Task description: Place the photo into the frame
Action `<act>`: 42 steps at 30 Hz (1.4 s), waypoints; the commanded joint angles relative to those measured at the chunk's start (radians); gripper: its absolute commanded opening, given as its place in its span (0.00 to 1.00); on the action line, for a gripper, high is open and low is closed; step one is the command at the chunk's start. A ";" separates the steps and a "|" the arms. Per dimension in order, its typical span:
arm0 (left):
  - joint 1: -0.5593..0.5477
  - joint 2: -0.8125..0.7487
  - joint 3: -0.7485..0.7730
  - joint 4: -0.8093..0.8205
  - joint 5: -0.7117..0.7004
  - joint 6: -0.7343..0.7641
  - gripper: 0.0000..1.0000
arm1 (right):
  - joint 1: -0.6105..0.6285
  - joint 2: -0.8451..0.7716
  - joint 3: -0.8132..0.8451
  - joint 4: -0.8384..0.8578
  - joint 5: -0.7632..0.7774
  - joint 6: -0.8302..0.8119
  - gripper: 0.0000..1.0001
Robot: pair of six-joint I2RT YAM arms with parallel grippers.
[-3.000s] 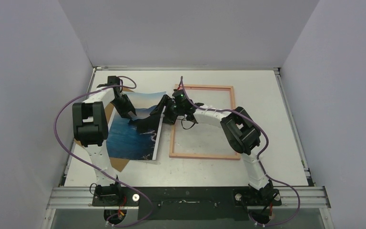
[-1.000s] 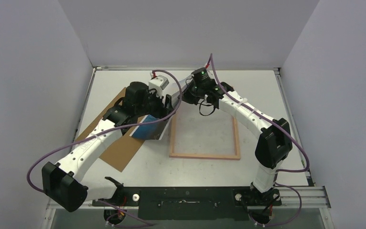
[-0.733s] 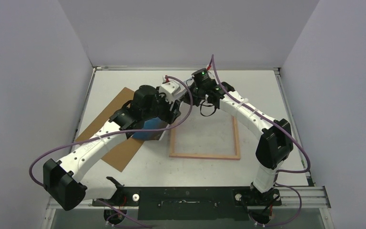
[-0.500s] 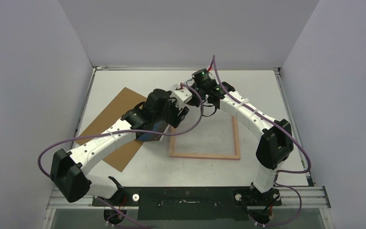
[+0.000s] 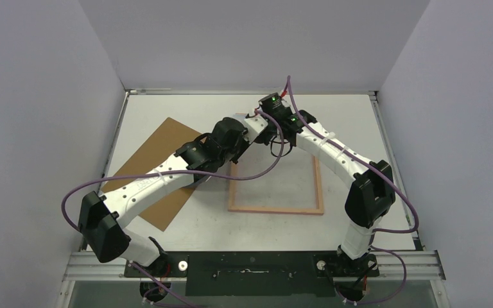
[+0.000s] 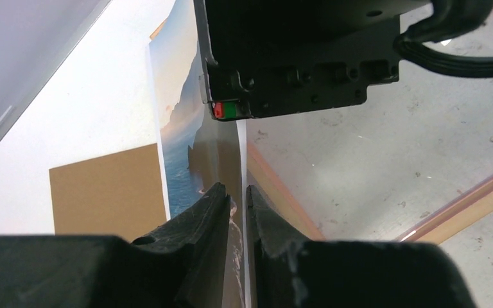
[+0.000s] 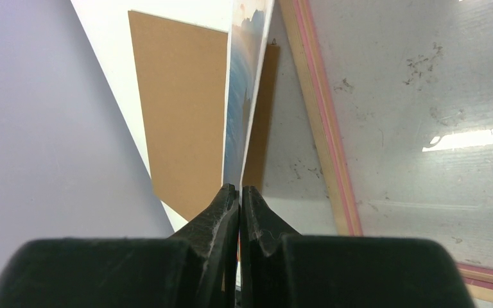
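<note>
Risk rides on the photo, which we hold upright beside the frame, left gripper and right gripper both clenched on it: uneven pull could crease it or drop it onto the board.

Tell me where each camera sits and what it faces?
Top external: fixed above and behind, looking down on the table; both arms show.
Left wrist: on the left arm, looking past the left hand pinching the photo; the right arm's end above.
Right wrist: on the right arm, looking past the right hand down the photo's edge.
Both wrist views share the photo, the frame and the brown board.
</note>
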 commanded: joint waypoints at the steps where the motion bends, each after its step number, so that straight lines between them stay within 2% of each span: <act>1: -0.005 0.010 0.049 -0.051 -0.055 0.005 0.15 | -0.005 -0.028 0.036 0.007 0.013 0.006 0.00; 6: -0.005 0.029 0.051 -0.076 -0.024 -0.004 0.27 | -0.005 -0.020 0.044 0.016 0.003 0.010 0.00; 22: 0.008 -0.033 -0.111 0.045 -0.035 -0.054 0.25 | -0.006 -0.045 0.007 0.092 -0.015 0.058 0.00; 26: 0.010 -0.104 -0.197 0.135 -0.015 -0.066 0.34 | -0.005 -0.043 0.004 0.092 -0.014 0.060 0.00; 28: 0.012 -0.121 -0.216 0.157 -0.010 -0.066 0.36 | -0.005 -0.042 0.002 0.089 -0.014 0.060 0.00; 31: 0.013 -0.122 -0.213 0.145 -0.021 -0.073 0.32 | -0.005 -0.044 0.004 0.087 -0.011 0.059 0.00; 34: 0.013 -0.115 -0.202 0.128 -0.030 -0.072 0.21 | -0.005 -0.042 0.002 0.084 -0.008 0.059 0.00; 38: 0.012 -0.111 -0.170 0.101 -0.038 -0.072 0.12 | -0.005 -0.038 0.008 0.075 -0.006 0.050 0.00; 40: 0.013 -0.109 -0.146 0.078 -0.038 -0.071 0.12 | -0.005 -0.033 0.015 0.069 -0.006 0.042 0.00; 42: 0.013 -0.104 -0.114 0.043 -0.036 -0.075 0.20 | -0.005 -0.028 0.019 0.065 -0.004 0.035 0.00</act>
